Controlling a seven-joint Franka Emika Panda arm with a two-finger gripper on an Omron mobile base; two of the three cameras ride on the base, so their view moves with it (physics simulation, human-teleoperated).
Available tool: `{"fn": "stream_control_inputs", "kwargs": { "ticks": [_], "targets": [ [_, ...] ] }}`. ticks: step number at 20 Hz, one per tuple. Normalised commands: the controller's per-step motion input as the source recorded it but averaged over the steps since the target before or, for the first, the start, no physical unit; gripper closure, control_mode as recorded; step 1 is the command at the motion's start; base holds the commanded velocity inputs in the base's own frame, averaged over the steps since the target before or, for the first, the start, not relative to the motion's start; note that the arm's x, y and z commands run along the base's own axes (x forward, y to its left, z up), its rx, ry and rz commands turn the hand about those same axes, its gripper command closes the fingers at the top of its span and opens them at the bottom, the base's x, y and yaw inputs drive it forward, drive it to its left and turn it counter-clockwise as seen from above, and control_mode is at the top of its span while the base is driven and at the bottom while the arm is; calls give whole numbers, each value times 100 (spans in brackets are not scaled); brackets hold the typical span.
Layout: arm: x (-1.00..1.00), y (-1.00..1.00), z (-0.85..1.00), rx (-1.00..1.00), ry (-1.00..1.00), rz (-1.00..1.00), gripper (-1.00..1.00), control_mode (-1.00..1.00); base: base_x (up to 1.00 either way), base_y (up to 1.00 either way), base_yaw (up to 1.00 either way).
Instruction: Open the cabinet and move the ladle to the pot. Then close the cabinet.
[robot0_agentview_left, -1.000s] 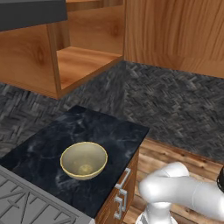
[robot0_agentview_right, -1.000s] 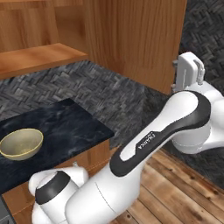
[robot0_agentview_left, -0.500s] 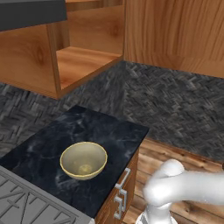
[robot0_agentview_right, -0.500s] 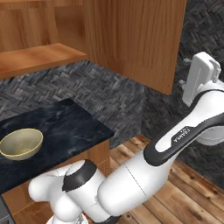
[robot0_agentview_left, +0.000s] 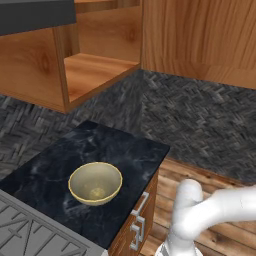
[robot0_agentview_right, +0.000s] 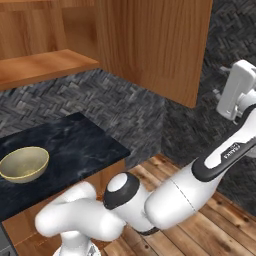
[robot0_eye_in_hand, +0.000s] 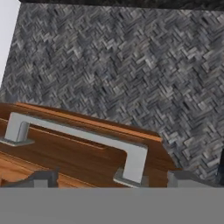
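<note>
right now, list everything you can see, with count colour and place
cabinet: one, warm brown wood, wall-hung above the counter, door swung open, plain inside
door handle: one, silver bar, on the door's face, close before the hand camera
bowl: one, yellowish beige, on the counter
counter: one, black marbled top
low cabinet handles: silver, under the counter's edge
wall: grey herringbone tile
floor: wood planks
arm: one, white with dark joints, reaching up right
gripper: one, dark tips, open, near the door handle
</note>
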Motion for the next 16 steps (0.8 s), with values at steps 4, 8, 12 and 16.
{"fn": "stream_control_inputs", "kwargs": {
  "ticks": [4,8,12,16],
  "targets": [
    [46,0,0,0,0,0,-100,-100,0,0,0],
    [32,0,0,0,-1,0,-100,-100,0,0,0],
    [22,0,0,0,-2,1,-100,-100,0,0,0],
    [18,4,-5,-2,-7,7,-100,-100,0,0,0]
  ]
}}
